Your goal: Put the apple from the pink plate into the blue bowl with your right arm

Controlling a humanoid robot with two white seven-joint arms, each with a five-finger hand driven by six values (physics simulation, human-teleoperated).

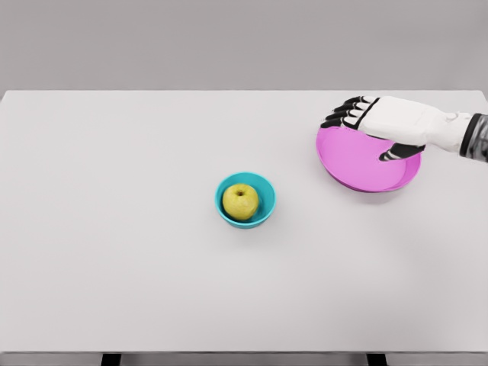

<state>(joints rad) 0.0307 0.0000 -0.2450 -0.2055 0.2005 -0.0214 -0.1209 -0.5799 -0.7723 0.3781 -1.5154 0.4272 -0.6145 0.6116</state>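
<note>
A yellow-green apple (241, 201) lies inside the small blue bowl (264, 194) near the middle of the white table. The pink plate (358, 164) sits at the right, with nothing on it. My right hand (364, 131) hovers over the plate's far edge, coming in from the right; its dark-tipped fingers are spread and hold nothing, and the thumb hangs over the plate's right part. The hand hides part of the plate's rim. The bowl is well to the left of the hand.
The white table (114, 229) fills the view, with its far edge against a grey wall and its front edge at the bottom.
</note>
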